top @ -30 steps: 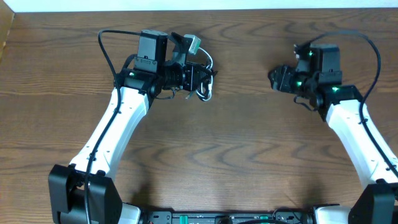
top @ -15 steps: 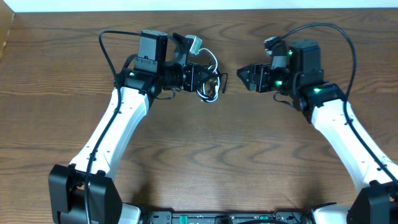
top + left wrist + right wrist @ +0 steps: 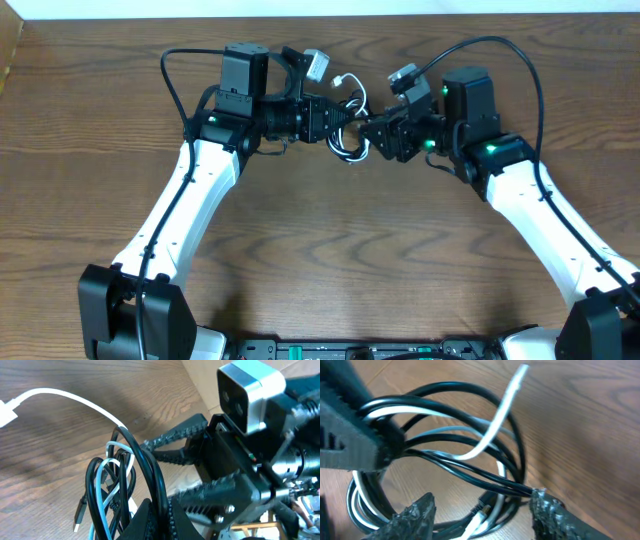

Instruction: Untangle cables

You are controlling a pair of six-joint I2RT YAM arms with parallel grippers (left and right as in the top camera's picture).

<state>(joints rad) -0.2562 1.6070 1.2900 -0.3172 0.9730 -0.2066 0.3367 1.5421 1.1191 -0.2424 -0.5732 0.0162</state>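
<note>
1. Nearest the tabletop's near edge you only get the black bases of both arms. They're chopped off by the frame, so not much to say there.
2. The white-and-black left arm climbs from the near-left corner of the brown wood-grain tabletop toward the far edge. Its wrist is bent to point right. The white-and-black right arm mirrors it from the near-right corner, wrist pointing left.
3. They meet around the middle of the far half. The left gripper is clamped tight on the coil of thin black and white cables.
4. The right gripper has its jaws apart, straddling the lower loops of that coil. One black strand runs right up to a rough black fingertip. Nothing looks pinched on that side.
5. Hard-to-see stuff:
   - The left fingers are cut off at the bottom of their own wrist view, and the clamp hides how the strands cross inside it.
   - A loose white cord arcs away to a flat white plug, half out of frame.
   - A small dark plug dangles under the loops.
   - The coil is held up clear of the wood.
</note>
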